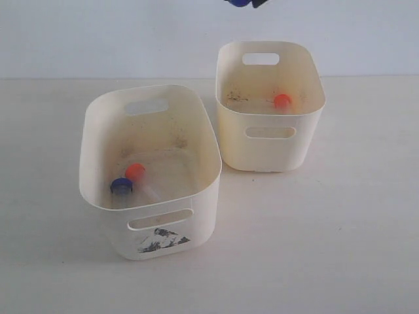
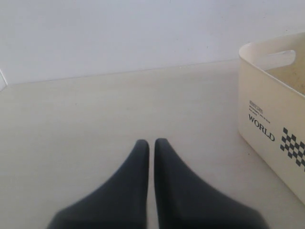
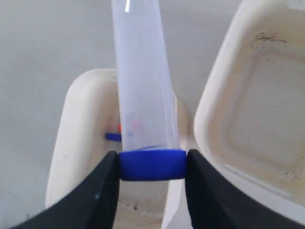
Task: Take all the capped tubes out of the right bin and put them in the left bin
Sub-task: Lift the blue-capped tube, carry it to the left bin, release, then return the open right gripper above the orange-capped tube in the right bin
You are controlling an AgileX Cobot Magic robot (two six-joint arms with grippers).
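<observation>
Plastic wares on a pale matt counter (image 1: 314, 261)
Left bin (image 1: 91, 163) and right bin (image 1: 308, 131): smooth cream plastic, faint sheen. Capped tube (image 3: 143, 86): clear glossy plastic, matt blue cap (image 3: 151, 164).

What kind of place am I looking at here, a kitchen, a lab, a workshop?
Probably a robot test bench or lab: a bare pale table against a blank wall, two bins with capped tubes inside, and the right gripper pinching a blue-capped tube.
</observation>
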